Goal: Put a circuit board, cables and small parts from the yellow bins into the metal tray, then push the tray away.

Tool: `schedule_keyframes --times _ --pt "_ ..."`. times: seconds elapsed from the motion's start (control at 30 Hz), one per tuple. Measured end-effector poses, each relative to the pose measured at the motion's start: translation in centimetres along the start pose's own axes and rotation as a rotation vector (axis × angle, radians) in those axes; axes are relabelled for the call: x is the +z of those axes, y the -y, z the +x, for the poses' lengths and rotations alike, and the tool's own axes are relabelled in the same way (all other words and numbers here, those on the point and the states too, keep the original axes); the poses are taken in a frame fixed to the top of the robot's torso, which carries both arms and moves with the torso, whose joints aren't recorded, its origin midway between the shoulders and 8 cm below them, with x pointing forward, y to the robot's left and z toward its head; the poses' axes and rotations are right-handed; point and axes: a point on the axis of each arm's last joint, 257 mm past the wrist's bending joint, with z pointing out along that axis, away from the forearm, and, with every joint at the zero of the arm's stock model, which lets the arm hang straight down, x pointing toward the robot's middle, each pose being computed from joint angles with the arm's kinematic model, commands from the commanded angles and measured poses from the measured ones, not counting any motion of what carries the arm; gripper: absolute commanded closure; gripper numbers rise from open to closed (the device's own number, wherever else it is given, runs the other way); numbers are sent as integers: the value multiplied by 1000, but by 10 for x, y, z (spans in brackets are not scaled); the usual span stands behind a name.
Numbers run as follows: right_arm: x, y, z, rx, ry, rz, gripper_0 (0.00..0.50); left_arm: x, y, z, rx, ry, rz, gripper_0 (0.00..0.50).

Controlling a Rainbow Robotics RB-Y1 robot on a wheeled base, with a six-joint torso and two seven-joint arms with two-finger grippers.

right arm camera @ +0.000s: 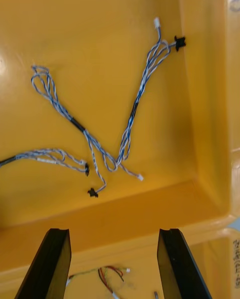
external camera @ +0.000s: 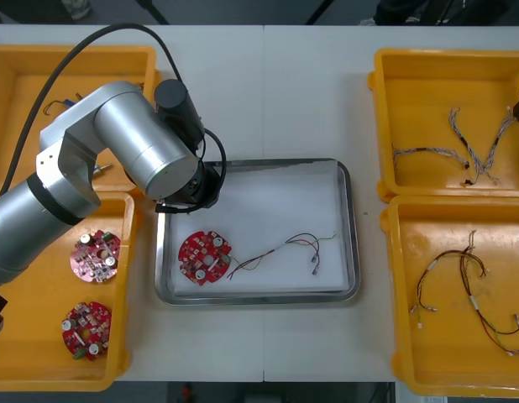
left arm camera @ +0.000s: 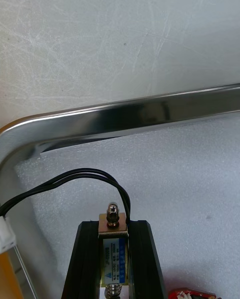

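Clamping a small metal part (left arm camera: pixel 114 259) lengthwise, the left gripper (left arm camera: pixel 114 225) hangs over the far-left corner of the metal tray (left arm camera: pixel 150 110), its white inside seemingly just beneath; the right gripper (right arm camera: pixel 114 241), fingers apart, hovers above twisted blue and white cables (right arm camera: pixel 127 129)

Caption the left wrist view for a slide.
Left gripper holds a black-cabled small metal part above the metal tray's corner.

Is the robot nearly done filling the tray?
Not yet. Done: a circuit board and a red and yellow cable lie in the metal tray. In hand: the left end effector holds a small metal part over the tray. To do: the open right end effector hovers over blue and white cables; the tray needs pushing.
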Motion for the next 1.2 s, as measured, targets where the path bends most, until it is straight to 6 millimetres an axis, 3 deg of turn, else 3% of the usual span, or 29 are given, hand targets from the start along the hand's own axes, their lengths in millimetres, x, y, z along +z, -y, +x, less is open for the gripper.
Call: schedule_keyframes --times 0.03,0.07,0.1,0.13,0.43,0.73,1.0,1.2 --pt "1 1 -3 2 12 1 0 0 0 0 0 1 0 272" --pt "1 2 -8 5 29 3 0 0 0 -1 0 2 0 192" --pt "1 3 -12 8 45 6 0 0 0 -1 0 3 0 36" --pt "2 4 -16 11 60 8 0 0 0 -1 0 4 0 0" --pt "11 11 -42 54 134 13 0 0 2 -3 0 11 6 0" --pt "41 9 -45 156 145 9 0 -7 2 0 17 7 -8 0" --pt "76 18 -38 217 132 4 0 -51 -5 -1 -3 -11 -12 0" --pt "89 15 -36 222 140 -10 0 -82 -30 -14 -101 -41 -4 0"
